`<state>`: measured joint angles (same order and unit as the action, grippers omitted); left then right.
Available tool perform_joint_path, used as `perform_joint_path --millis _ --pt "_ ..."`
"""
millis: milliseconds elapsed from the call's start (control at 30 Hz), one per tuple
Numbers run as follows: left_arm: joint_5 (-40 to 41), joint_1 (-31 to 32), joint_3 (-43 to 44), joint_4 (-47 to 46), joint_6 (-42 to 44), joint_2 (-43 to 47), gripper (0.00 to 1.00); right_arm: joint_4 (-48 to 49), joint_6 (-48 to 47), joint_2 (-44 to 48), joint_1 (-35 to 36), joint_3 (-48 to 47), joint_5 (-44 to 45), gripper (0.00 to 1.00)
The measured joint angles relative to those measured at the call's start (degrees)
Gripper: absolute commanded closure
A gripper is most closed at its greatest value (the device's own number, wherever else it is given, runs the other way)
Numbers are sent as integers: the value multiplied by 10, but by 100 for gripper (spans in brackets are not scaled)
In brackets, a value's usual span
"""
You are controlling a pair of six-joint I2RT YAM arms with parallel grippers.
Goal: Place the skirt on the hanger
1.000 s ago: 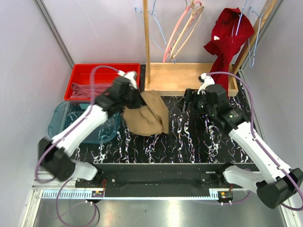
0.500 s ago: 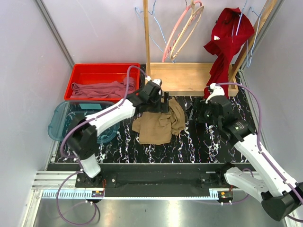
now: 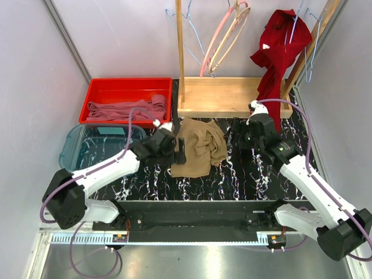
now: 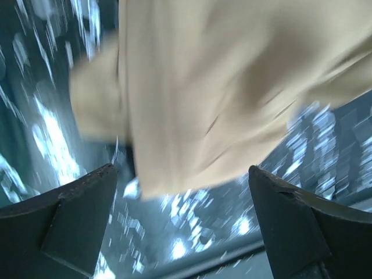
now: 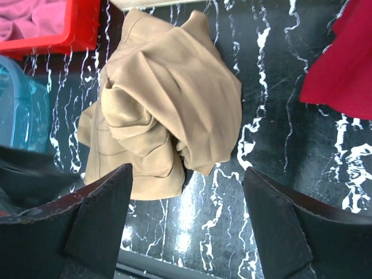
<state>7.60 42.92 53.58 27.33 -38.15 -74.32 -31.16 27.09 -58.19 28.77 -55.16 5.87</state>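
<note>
I've just let go: my left gripper (image 3: 181, 152) has sprung wide and drawn back to the left edge of the skirt (image 3: 199, 146). The skirt now lies crumpled on the table (image 3: 256, 174) between my two arms (no longer bunched in a grip). My right gripper (image 3: 237, 135) hangs wide too, empty, just right of the cloth. I judge a fresh grasp comes next; the hanger (image 3: 195, 47) hangs untouched on the wooden rack (image 3: 226, 96) behind. The tabletop is black and marbled, with a red bin (image 3: 93, 96) and blue tub (image 3: 75, 145) at left, and pale walls around.
</note>
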Motion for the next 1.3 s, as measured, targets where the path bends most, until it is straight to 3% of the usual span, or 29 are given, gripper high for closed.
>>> perform_joint_path --millis 133,433,567,600,667,700,733,800,933,1167,1300 --pt "-19 20 -66 0 -31 -11 5 2 0 -16 0 -14 -13 17" --pt "-32 23 -73 -50 -66 -91 12 15 0 -16 0 -19 -23 17" --pt "-48 23 -72 -70 -69 -134 37 15 0 -9 0 -19 -23 17" --pt "-50 23 -72 -75 -71 -134 52 15 0 -7 0 -19 -23 17" --pt "-51 24 -72 -76 -64 -136 73 15 0 -3 0 -19 -22 17" --pt "-50 24 -72 -75 -66 -135 93 15 0 -2 0 -19 -22 17" --pt "-49 24 -67 -67 -57 -135 100 15 0 0 0 -19 -21 16" --pt "-45 24 -47 -40 -38 -134 100 15 0 0 0 -19 -20 16" --pt "-13 24 46 58 36 -113 100 14 -3 0 0 -21 -19 16" --pt "58 24 366 217 236 -59 100 18 -14 -19 0 -73 -19 15" --pt "36 24 522 264 368 -43 100 29 -20 -36 0 -108 -19 15"
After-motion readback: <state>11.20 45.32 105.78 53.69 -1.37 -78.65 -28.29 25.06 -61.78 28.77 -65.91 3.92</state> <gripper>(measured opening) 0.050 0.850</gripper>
